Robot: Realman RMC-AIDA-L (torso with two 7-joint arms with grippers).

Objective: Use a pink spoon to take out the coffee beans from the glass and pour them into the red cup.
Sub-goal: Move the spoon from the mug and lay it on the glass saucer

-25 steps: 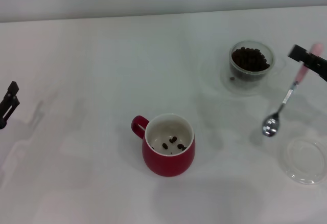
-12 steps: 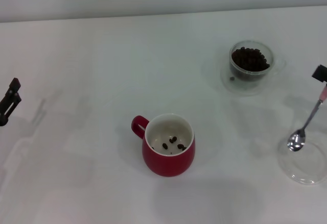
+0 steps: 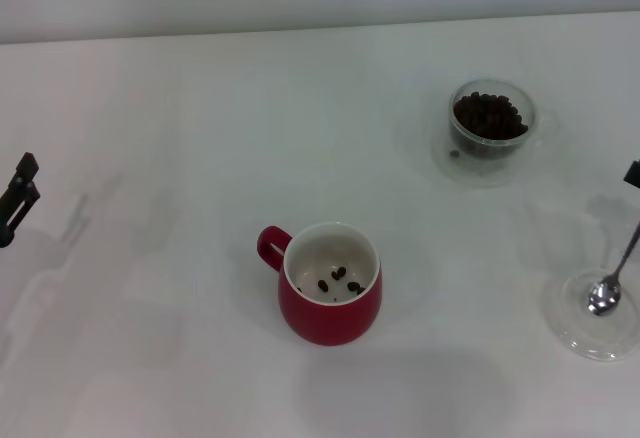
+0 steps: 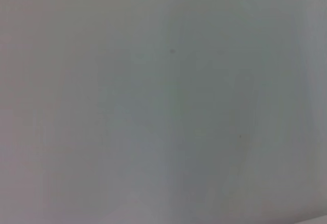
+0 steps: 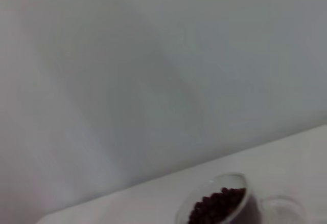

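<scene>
The red cup (image 3: 330, 308) stands at the front middle of the white table, with a few coffee beans (image 3: 340, 278) on its white bottom. The glass (image 3: 491, 130) stands at the back right, heaped with coffee beans (image 3: 488, 116); it also shows in the right wrist view (image 5: 219, 208). The pink spoon (image 3: 606, 293) hangs steeply at the right edge, its silver bowl over the flat clear dish (image 3: 580, 336) and its pink handle out of view. My right gripper (image 3: 633, 173) holds it, only a black corner showing. My left gripper (image 3: 17, 201) is parked at the far left edge.
One loose bean (image 3: 455, 153) lies by the foot of the glass. The white table (image 3: 180, 138) runs back to a pale wall. The left wrist view shows only a blank pale surface.
My right gripper has carried the spoon right and toward the front, from beside the glass to above the flat clear dish. The left arm has barely moved.
</scene>
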